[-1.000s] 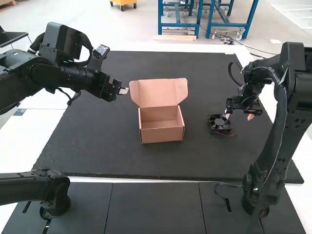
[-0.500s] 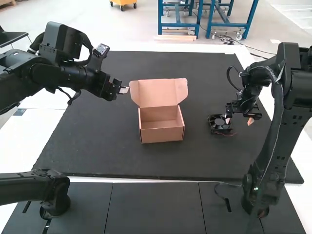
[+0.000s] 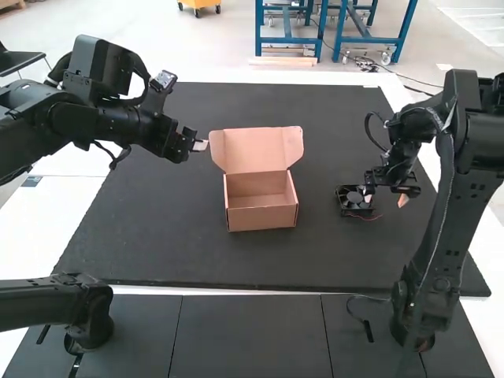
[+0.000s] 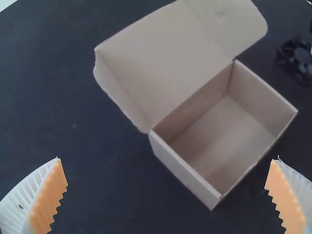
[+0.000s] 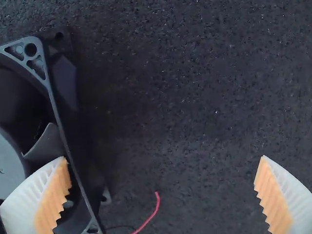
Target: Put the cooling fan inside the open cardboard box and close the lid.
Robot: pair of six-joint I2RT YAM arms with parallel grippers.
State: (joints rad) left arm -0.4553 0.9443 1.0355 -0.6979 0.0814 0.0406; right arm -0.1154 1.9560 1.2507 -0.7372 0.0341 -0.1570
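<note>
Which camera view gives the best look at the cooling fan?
The high view: it shows the whole cooling fan on the mat right of the cardboard box, the open right end effector at its edge. The right wrist view shows one frame edge and a red wire; the left wrist view, most of it, cut off by the right edge.

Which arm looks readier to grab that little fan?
Right: the right pincer, open, straddles an edge of the cooling fan. The left pincer hovers beside the cardboard box lid, away from the fan.
</note>
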